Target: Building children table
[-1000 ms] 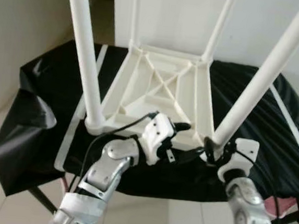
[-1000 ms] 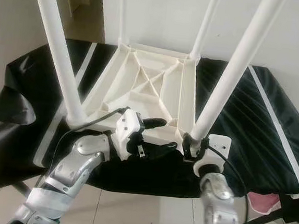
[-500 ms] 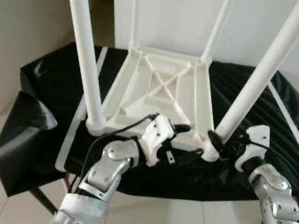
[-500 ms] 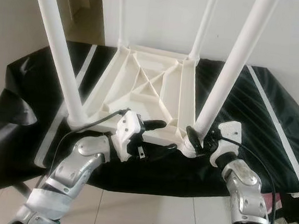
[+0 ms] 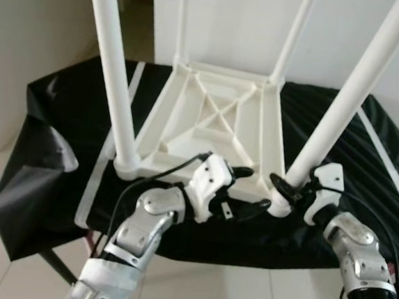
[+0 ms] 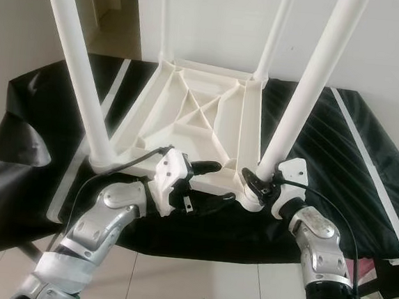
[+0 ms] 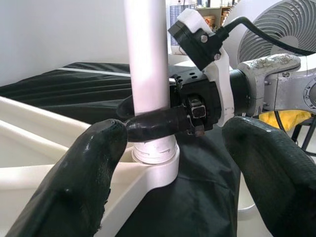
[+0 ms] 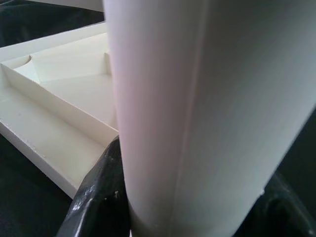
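right end effector (image 6: pixel 258 185) pinching round white plastic leg (image 6: pixel 310 82) | left end effector (image 6: pixel 211 180) spread | ribbed tabletop (image 6: pixel 195 121) inverted

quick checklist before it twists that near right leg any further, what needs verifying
1. Right pincer closed around the near right leg just above its socket: ok.
2. Left pincer steadying the upturned tabletop at its near edge: cannot tell, its fingers are open and contact is not clear.
3. Leg fully seated in the corner socket: cannot tell, a short collar shows above the socket.
4. Other three legs standing in their corners: ok.
5. Tabletop resting flat on the black cloth: ok.
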